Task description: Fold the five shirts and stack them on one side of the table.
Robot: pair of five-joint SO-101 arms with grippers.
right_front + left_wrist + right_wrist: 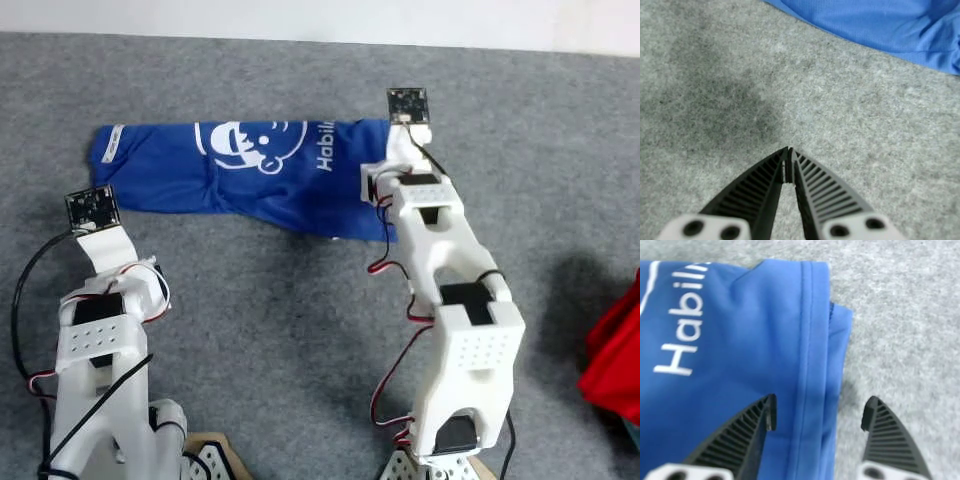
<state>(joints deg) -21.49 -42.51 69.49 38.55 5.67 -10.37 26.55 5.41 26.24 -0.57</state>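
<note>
**Mia:** What is the right claw point(817, 412) doing?

**Ben:** It is hanging wide open over one end of the blue shirt point(730, 340). It is holding nothing. One finger is hovering above the cloth. The other is hovering past the end, above the bare table point(905, 315). The stitched edge point(810, 330) is running right between them.

**Mia:** So what could be going wrong soon?

**Ben:** The shirt is lying doubled there. A bottom layer point(841, 325) is poking out just past the stitched edge. If the claw is closing too high, I think it is grabbing only the top layer. Then the fold is opening up when it lifts.

**Mia:** And if it is going too low?

**Ben:** Then the fingers are pushing into the table and the cloth is bunching up in front of them.

**Mia:** Is the left claw point(790, 155) helping?

**Ben:** Not right now. It is pinched shut and holding nothing. It is pointing down at bare table, and the shirt is lying well ahead of its tips.

**Mia:** Why is that a worry?

**Ben:** If the right claw is pulling alone, nothing is holding the other end. The whole shirt may be sliding or twisting, and the fold is coming out crooked.

**Mia:** What about the red cloth point(615, 350)?

**Ben:** It is lying well apart from the right claw, back beside that arm's base. I cannot tell if it is a shirt. An arm swinging wide that way could be knocking it.
</note>
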